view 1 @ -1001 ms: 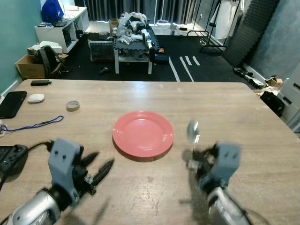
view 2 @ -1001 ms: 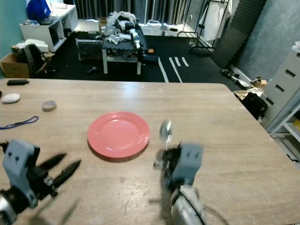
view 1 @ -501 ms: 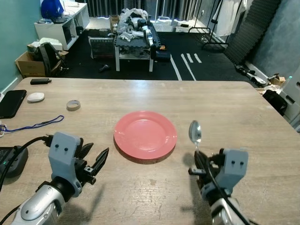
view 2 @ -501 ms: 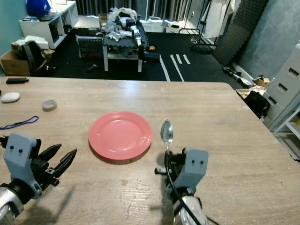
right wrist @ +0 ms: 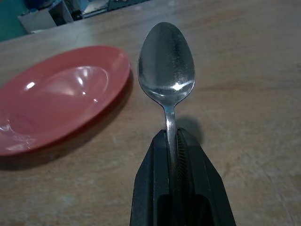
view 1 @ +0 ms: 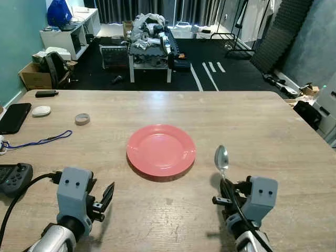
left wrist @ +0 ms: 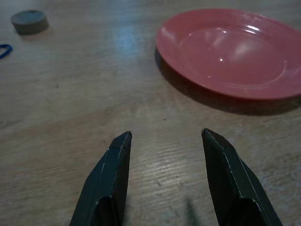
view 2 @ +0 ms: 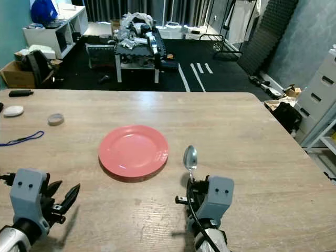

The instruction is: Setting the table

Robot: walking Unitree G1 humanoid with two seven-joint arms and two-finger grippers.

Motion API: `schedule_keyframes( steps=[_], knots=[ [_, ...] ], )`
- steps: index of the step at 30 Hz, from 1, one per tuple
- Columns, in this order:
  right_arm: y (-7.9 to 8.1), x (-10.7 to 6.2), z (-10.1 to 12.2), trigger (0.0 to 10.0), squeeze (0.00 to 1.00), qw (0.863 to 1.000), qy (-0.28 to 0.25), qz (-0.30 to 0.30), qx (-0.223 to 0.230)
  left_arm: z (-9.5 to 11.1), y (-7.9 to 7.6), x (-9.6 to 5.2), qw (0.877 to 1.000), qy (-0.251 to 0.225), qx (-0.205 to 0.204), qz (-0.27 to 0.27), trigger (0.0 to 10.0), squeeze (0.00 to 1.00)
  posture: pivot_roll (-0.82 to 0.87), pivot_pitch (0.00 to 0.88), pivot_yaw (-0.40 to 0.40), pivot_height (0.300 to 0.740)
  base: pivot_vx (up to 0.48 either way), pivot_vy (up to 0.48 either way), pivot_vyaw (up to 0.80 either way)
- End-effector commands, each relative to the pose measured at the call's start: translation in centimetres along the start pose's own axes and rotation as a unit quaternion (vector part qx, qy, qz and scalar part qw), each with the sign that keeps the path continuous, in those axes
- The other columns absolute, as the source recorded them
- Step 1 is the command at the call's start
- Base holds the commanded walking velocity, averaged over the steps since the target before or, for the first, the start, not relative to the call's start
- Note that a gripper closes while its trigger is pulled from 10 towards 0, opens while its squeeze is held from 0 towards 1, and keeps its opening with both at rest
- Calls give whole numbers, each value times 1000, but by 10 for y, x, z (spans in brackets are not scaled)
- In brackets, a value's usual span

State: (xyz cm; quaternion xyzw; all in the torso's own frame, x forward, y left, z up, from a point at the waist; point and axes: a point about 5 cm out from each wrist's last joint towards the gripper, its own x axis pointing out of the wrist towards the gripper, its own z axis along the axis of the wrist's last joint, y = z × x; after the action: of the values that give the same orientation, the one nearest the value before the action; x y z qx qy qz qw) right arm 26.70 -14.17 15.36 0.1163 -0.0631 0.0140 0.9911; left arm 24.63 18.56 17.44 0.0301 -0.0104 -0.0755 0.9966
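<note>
A red plate (view 1: 160, 148) lies in the middle of the wooden table (view 1: 252, 121). My right gripper (right wrist: 171, 141) is shut on the handle of a silver spoon (view 1: 221, 157), whose bowl points away from me. The spoon hangs just over the table, close to the plate's right edge (right wrist: 113, 89). Near the table's front left, my left gripper (left wrist: 165, 135) stands open with nothing between its fingers, short of the plate (left wrist: 230, 52).
At the table's left lie a grey tape roll (view 1: 81, 118), a blue cord (view 1: 39, 140), a white oval object (view 1: 40, 111), a black phone (view 1: 13, 116), a remote (view 1: 46, 93) and a game controller (view 1: 14, 176). Beyond the table stand cluttered shelves and a low bench.
Both arms have drawn back toward me and lower. The spoon has moved slightly right and nearer, still in the right gripper. The left gripper stays open.
</note>
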Motion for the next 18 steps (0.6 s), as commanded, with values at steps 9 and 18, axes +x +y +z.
schedule_keyframes(
  steps=[9, 18],
  knots=[
    [-11, -12, -20, 10000, 0, 999, 28, -19, -12, -21, 2, -16, 999, 32, 25, 12, 10000, 0, 85, 162, 67, 740, -394, 0, 0],
    [-10, -6, -14, 10000, 0, 1000, 12, -16, -11, -14, 1, -8, 999, 13, 31, 12, 10000, 0, 81, 154, 67, 740, -396, 0, 0]
  ],
)
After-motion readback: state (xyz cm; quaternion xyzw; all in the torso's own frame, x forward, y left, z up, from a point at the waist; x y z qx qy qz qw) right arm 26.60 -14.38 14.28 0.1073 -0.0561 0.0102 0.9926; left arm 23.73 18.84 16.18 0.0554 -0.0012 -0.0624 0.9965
